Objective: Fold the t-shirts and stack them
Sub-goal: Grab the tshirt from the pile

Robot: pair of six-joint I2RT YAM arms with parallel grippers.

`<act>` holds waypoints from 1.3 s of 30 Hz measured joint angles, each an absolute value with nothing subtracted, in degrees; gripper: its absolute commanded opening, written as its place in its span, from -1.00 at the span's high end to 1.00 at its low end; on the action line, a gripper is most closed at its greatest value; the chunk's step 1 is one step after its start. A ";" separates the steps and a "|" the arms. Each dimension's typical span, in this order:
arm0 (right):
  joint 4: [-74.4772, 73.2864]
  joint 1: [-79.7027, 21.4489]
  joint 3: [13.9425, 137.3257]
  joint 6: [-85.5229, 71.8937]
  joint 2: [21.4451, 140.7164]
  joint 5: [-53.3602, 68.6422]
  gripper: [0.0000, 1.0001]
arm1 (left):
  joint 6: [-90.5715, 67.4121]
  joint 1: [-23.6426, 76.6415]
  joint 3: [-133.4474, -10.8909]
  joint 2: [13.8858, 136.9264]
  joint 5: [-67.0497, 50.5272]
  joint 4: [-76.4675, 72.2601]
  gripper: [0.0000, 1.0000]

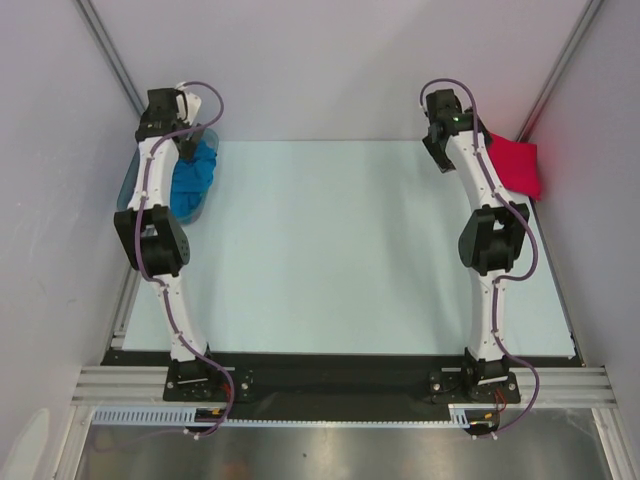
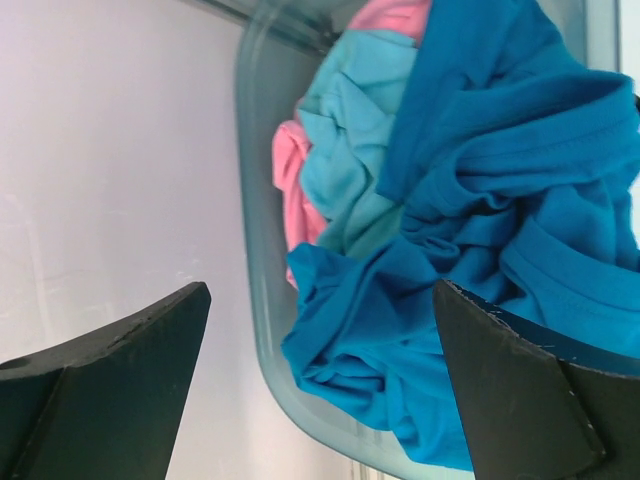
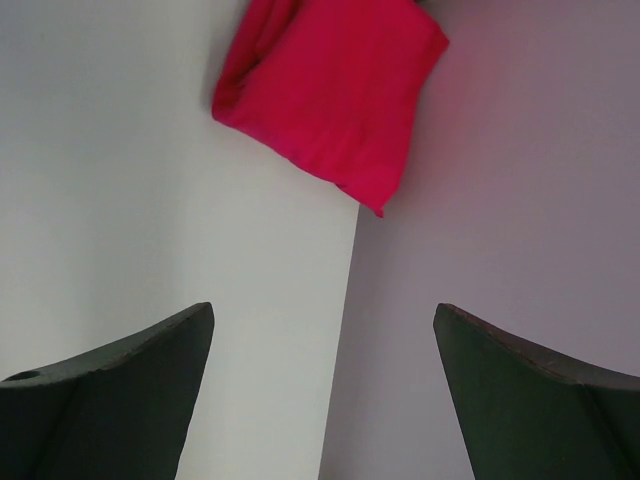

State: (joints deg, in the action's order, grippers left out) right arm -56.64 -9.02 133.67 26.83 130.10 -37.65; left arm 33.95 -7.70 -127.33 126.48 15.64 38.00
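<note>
Our left hand (image 2: 320,300) hangs wide open over the grey-blue bin (image 2: 260,300) at the far left corner of the table (image 1: 330,250). In the bin, the deep blue shirt (image 2: 500,250) lies crumpled over the turquoise shirt (image 2: 350,150) and the pink shirt (image 2: 290,190). Our right hand (image 3: 325,315), equally wide and empty, hovers near the red shirt (image 3: 330,95) at the far right corner.

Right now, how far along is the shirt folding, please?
Done: the red shirt looks folded near the right gripper. In hand: nothing; it and the left gripper are open. Left: blue shirt, turquoise shirt and pink shirt, crumpled in the bin.
</note>
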 measured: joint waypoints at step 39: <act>-60.73 -11.09 126.56 28.95 130.65 -28.32 -1.00 | 34.52 -8.62 -121.21 121.14 4.58 33.36 0.99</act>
